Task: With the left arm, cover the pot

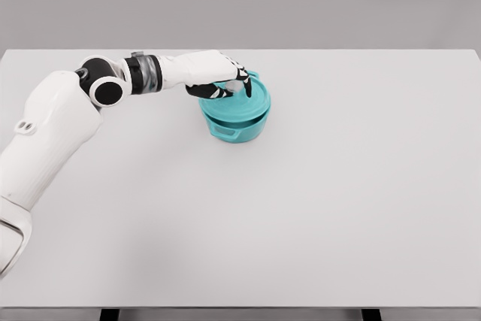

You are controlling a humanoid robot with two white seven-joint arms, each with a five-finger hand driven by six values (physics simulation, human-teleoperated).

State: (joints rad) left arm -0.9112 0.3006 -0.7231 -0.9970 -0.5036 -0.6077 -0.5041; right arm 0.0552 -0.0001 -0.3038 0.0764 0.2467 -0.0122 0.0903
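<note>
A teal pot (239, 124) with side handles stands on the white table (301, 201), a little left of the middle toward the back. A teal lid (252, 101) lies on top of it, slightly tilted and not seated on the rim. My left hand (229, 86) reaches in from the left over the lid, with its dark fingertips curled around the lid's grey knob (233, 89). The hand hides the lid's left part.
The table's far edge runs just behind the pot. Dark table legs (110, 314) show under the near edge.
</note>
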